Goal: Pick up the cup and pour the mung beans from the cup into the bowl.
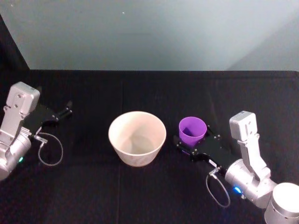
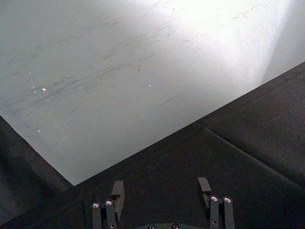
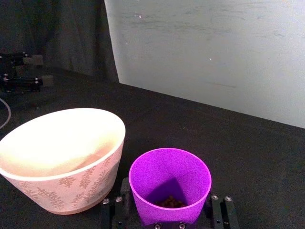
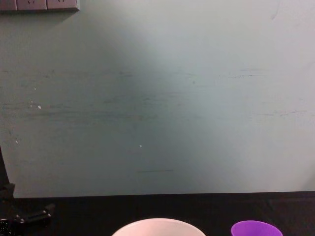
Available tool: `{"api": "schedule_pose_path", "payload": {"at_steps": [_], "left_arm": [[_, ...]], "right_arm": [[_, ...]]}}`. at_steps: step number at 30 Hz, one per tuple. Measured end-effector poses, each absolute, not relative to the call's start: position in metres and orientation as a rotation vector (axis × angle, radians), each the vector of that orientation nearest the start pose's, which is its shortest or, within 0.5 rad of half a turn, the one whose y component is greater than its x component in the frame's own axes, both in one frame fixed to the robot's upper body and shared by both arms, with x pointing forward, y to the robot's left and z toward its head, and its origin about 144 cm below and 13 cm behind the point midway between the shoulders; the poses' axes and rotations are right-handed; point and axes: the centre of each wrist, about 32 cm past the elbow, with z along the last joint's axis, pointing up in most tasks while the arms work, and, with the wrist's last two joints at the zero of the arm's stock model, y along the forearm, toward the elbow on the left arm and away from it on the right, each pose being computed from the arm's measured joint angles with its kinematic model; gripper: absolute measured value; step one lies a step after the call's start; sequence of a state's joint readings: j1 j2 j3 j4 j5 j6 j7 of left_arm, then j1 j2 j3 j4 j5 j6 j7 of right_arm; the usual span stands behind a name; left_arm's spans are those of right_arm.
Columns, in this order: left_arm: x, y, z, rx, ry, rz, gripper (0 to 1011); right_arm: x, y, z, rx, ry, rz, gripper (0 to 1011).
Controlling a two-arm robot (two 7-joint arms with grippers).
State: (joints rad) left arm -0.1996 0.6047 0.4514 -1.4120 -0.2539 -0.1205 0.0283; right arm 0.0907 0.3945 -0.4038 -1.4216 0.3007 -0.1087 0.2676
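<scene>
Purple cup (image 1: 192, 129), one of a kind on the bench (image 1: 140, 91), stands upright just to the right of a single wide, pale bowl (image 1: 135, 158), the two close but not touching. A small heap of dark mung beans (image 3: 169, 202) lies at the bottom of the cup, seen from the right wrist, while the bowl's inside shows bare and its outer wall carries a faint leaf pattern. Two pincers are in the scene. The right pincer (image 1: 194, 136) straddles the cup low down, its jaws spread wide with a finger just beside the wall on either side, and the cup's base rests on the cloth. The left pincer (image 1: 67, 108) hangs parked well off to the left, jaws apart and holding nothing. Black cloth with faint seams covers the bench, and a pale grey-green wall (image 1: 154, 32) rises straight from its far edge; a strip of sockets (image 4: 39, 5) sits high on that wall in the chest view. One thin cable loop (image 1: 50, 149) hangs by each wrist. Open cloth stretches between the bowl and the left pincer, and from both vessels back to the wall.
</scene>
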Motion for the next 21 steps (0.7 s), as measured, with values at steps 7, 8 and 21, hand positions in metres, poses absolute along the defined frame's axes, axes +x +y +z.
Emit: {"api": "schedule_pose_path", "payload": {"at_steps": [7,8,21], "left_arm": [[0.489,0.310,1.140,0.304,-0.285,1.248,1000],[0.489,0.310,1.140,0.304,-0.285,1.248,1000],[0.489,0.310,1.140,0.304,-0.285,1.248,1000]], "right_arm": [[0.460,-0.242,1.102,-0.138,-0.008,-0.974,755],[0.460,-0.243,1.104,-0.133,-0.012,-0.972,742],[0.463,-0.246,1.149,-0.092,-0.058,-0.944,723]]}}
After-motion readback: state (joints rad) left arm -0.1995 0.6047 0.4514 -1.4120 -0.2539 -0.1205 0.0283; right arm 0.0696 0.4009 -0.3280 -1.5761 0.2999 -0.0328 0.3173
